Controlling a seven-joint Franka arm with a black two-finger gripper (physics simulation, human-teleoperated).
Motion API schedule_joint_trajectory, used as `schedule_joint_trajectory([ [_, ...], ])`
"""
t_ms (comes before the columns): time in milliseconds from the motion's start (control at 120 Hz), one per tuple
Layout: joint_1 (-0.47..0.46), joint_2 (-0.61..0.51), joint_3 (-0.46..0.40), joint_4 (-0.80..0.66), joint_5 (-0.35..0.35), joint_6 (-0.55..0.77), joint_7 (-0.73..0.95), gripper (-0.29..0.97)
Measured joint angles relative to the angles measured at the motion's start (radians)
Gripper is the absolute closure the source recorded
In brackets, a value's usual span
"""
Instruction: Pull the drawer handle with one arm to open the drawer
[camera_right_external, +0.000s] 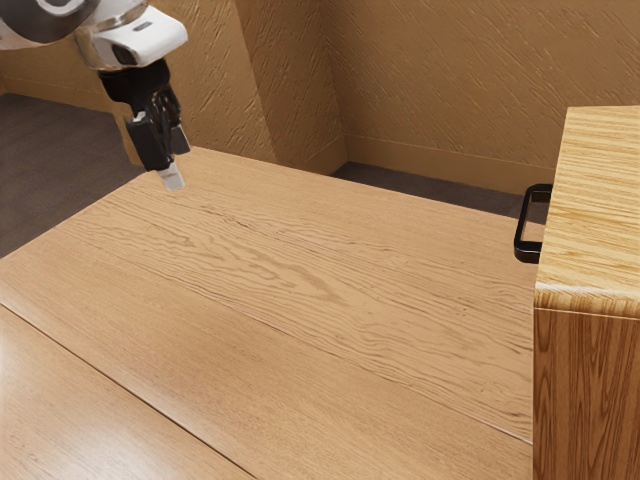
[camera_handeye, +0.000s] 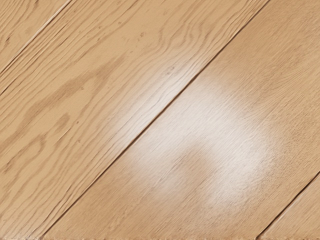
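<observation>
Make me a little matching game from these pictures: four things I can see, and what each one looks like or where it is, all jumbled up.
Things:
1. gripper
2. handle
3. cabinet
4. table

Descriptions:
A. black loop on the cabinet's side
B. wide wood-grain surface with plank seams
C. black, at the exterior view's upper left, far from the handle
D. wooden box at the exterior view's right edge

Pairs: 1-C, 2-A, 3-D, 4-B
</observation>
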Motion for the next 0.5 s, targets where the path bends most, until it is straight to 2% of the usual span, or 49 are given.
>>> schedule_joint_trajectory([
  [217,-0.007,0.017,0.001,-0.008,-0.002,0.003,0.047,0.00],
  [317,-0.046,-0.044,-0.011,-0.109,-0.008,0.013,0.087,0.00],
  [500,-0.068,-0.111,-0.109,-0.240,0.002,0.117,0.341,0.00],
])
